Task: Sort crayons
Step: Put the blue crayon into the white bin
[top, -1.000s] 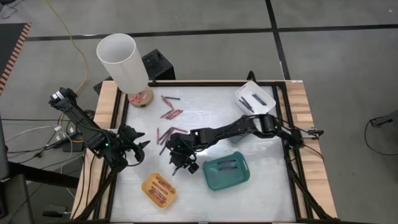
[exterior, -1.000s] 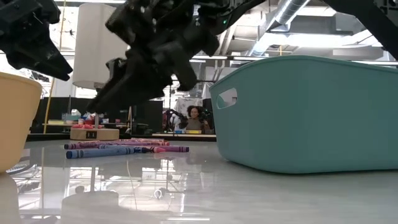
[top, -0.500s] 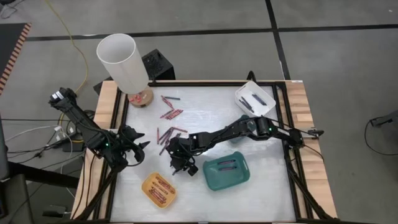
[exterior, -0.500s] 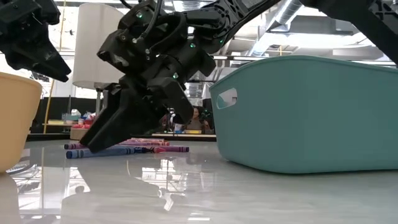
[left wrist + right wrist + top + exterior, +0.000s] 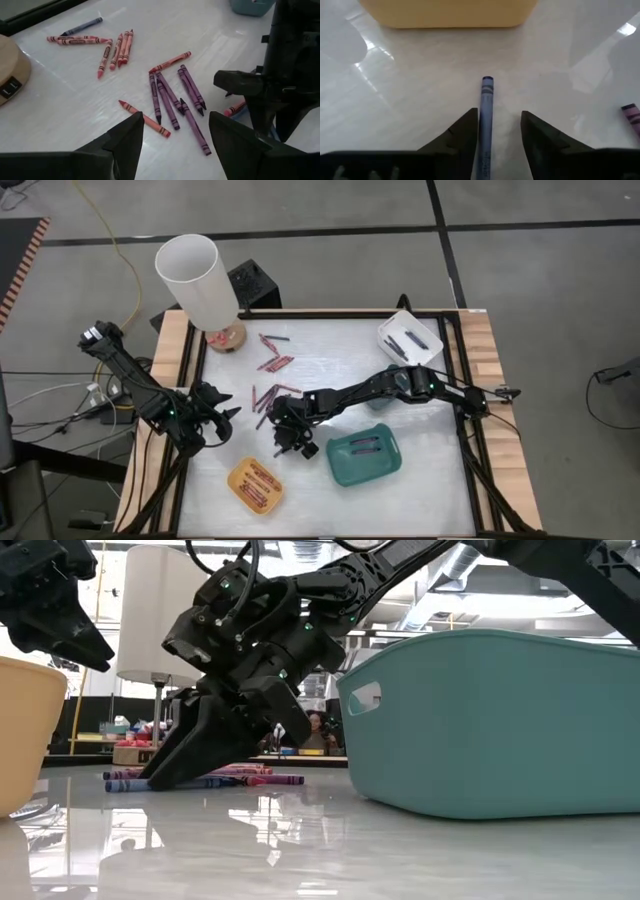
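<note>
Loose crayons, purple and red, lie flat mid-table (image 5: pixel 268 394) (image 5: pixel 172 92); more red ones lie farther back (image 5: pixel 275 362). A single blue crayon (image 5: pixel 486 115) lies flat on the table, pointing toward the yellow tray (image 5: pixel 450 12). My right gripper (image 5: pixel 498 114) (image 5: pixel 284 445) is open and low at the table, one finger on either side of that crayon. My left gripper (image 5: pixel 176 117) (image 5: pixel 228 412) hangs open above the table's left side, holding nothing. My right gripper has the blue crayon between its open fingers. The crayon lies close beside one finger (image 5: pixel 467 132); I cannot tell whether they touch. The fingers slant down from the table's right side and run along the crayon, which lies flat on the table.
A yellow tray (image 5: pixel 256 485) with red crayons sits near the front. A teal tray (image 5: pixel 365 458) lies right beside the right gripper. A white tray (image 5: pixel 410 338) stands at the far right. A white lamp (image 5: pixel 195 280) stands at the far left corner.
My right gripper has come down toward the table, from above the crayons until its fingertips are at the tabletop around the blue crayon.
</note>
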`<state>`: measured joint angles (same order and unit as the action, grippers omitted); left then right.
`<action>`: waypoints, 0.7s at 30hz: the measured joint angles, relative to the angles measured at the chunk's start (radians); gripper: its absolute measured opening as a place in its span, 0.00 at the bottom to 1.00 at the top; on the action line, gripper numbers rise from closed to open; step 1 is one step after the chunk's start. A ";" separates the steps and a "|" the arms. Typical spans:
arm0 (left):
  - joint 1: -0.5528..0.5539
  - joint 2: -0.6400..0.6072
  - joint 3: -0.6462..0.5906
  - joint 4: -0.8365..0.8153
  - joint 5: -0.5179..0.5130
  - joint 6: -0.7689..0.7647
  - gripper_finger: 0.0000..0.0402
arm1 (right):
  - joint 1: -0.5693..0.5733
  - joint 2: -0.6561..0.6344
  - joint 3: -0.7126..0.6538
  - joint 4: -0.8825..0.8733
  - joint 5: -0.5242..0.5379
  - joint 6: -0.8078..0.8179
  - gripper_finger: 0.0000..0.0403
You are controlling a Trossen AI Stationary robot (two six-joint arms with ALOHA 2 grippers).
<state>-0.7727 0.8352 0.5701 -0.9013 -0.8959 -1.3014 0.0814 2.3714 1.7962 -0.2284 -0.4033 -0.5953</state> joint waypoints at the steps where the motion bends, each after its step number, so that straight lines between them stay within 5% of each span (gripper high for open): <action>1: 0.000 0.000 0.000 -0.001 0.000 0.000 0.54 | 0.000 0.000 0.000 0.000 0.003 0.001 0.38; 15: 0.000 0.000 0.000 -0.001 0.000 -0.005 0.54 | -0.017 -0.002 0.005 0.000 0.037 0.022 0.03; 21: 0.000 0.000 0.000 -0.001 0.000 -0.005 0.54 | -0.016 -0.001 0.065 -0.048 0.040 0.054 0.02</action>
<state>-0.7727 0.8352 0.5701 -0.9025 -0.8959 -1.3063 0.0658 2.3704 1.8612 -0.2766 -0.3635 -0.5418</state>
